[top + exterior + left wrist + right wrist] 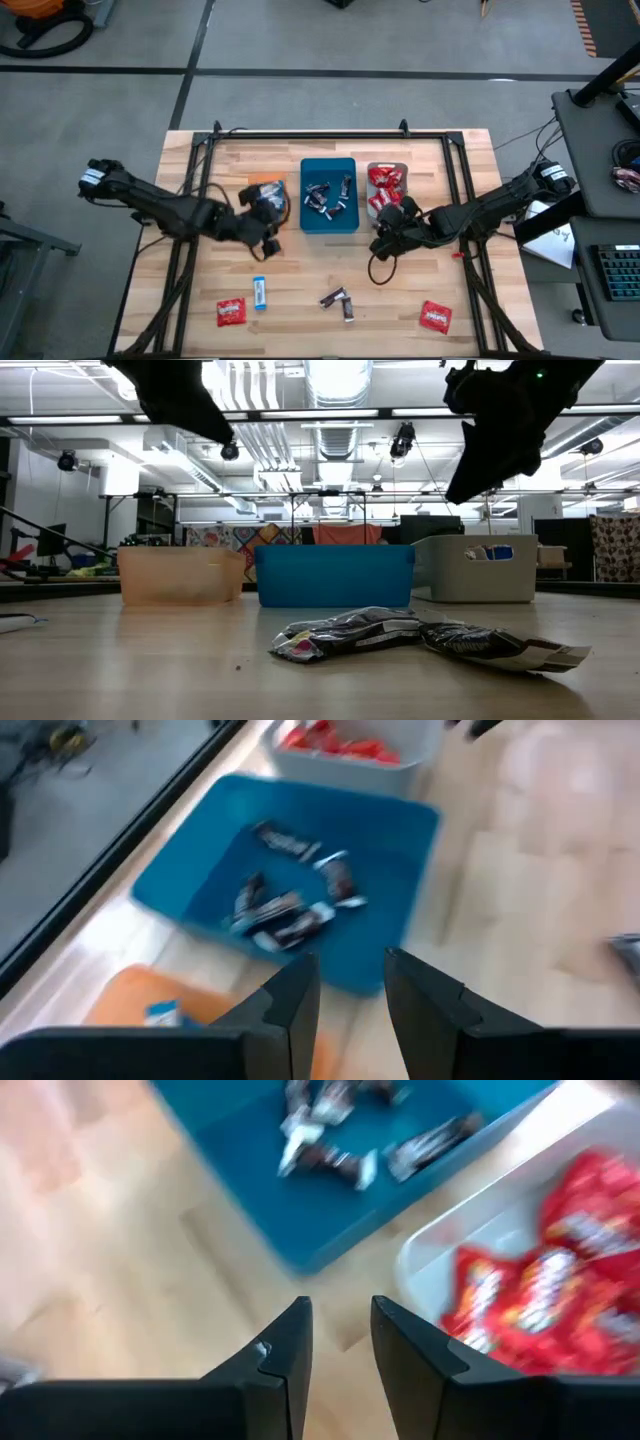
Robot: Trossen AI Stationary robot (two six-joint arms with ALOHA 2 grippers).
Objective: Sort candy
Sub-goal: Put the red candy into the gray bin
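Observation:
On the bare wood near the table's near edge lie two red candies [231,312] [436,316], a blue-and-white candy [260,292] and two dark candies [338,297] [350,635]. The teal tray [328,222] holds dark candies [285,910], the grey tray [372,170] holds red candies [540,1295], and the orange tray [120,1015] holds a blue-and-white one [160,1013]. My left gripper [272,222] [350,990] hangs open above the orange tray's near side, holding nothing. My right gripper [385,238] [340,1335] hangs open just near of the grey tray, also holding nothing.
A black metal frame [320,135] runs along the table's far edge and down both sides. The three trays stand in a row at the table's middle [335,575]. Bare wood [300,260] lies between the trays and the loose candies.

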